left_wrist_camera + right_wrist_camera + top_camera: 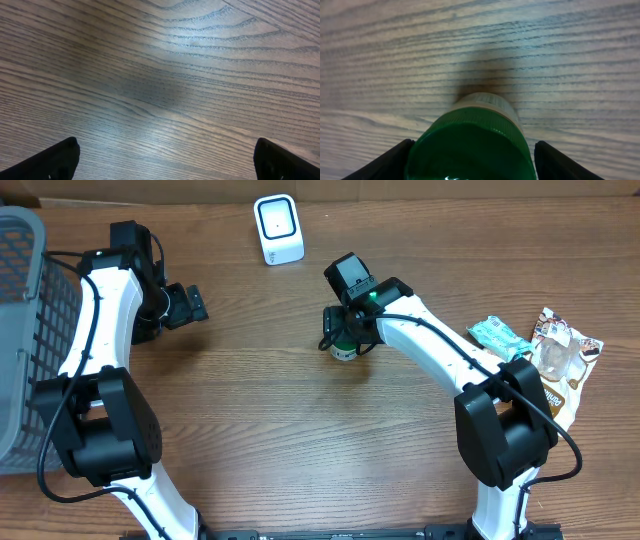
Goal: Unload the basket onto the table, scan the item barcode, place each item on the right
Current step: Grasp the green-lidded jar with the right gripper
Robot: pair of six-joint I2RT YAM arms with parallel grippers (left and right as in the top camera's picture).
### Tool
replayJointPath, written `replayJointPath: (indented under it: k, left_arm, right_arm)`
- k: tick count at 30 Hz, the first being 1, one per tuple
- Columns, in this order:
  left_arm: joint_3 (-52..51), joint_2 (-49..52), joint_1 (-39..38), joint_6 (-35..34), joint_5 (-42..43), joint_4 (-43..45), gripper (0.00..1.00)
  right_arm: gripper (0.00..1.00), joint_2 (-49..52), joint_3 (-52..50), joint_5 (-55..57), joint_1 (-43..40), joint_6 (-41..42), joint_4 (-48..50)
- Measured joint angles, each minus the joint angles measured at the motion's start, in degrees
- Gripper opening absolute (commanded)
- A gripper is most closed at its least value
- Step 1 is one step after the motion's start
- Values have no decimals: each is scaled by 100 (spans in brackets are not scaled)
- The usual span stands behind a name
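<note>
Found the right gripper (347,338) pointed straight down near the middle of the wooden table (300,450), with two black fingers (380,162) set either side of a small white bottle with a green screw cap (470,145). Saw those fingers right at the rim of the cap in the right wrist view, but could not tell whether clenched on it or merely straddling it. Took the bottle for upright, base on the table, long axis vertical and in line with the gripper, cap uppermost. Saw no barcode in any view; judged it to be somewhere on the white side wall below the cap.

Found the left gripper (167,159) released, fingers spread wide over bare wood, holding nothing, toward the table's left edge and well apart from the bottle. Judged the right arm much the nearer, and so the one to do the lifting.

Placed the white, rounded, box-shaped scanner (278,230) at the far edge, beyond the bottle and a little to the left, with bare table between. Judged the coming move to be a lift, a carry toward the far edge, and a tilt to turn the label to the scanner's window.

Noted a grey plastic basket (20,330) against the left edge, and a teal packet (498,338) and a brown-and-white snack packet (562,352) by the right edge, all clear of that path.
</note>
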Motion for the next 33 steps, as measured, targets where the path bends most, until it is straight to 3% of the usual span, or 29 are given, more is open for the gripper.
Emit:
replayJointPath:
  k: [5,8,21,33]
  left_arm:
    - [0,0,0,0,0,0,99]
    - [0,0,0,0,0,0,100]
    - [0,0,0,0,0,0,100]
    - [0,0,0,0,-2,0,100]
  right_arm:
    - [92,0,2,26,2,402,94]
    - [100,0,68,33,0,101,164]
    - [100,9,472,-586,-42,-3960,-450]
    - [99,9,450,-1019,-424,-4828,-396]
